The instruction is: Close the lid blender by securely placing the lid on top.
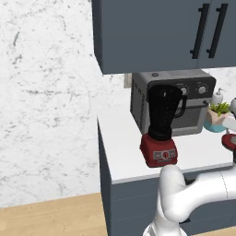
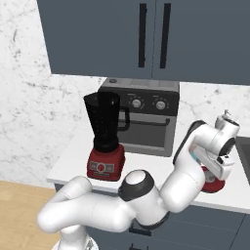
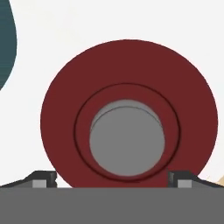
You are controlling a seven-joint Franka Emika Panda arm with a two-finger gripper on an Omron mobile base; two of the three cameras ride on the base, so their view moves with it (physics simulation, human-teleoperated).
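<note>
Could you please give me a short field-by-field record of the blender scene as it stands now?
blender: tall near-black jar with side handle on a boxy red base, upright on the white counter, mouth open, no lid on it
lid: round flat red cap with a grey centre knob, lying on the counter to the right of the blender
pincer: pincer open, low over the lid, one fingertip at each side of it
behind blender: grey toaster oven with knobs
task state: lid not yet lifted
</note>
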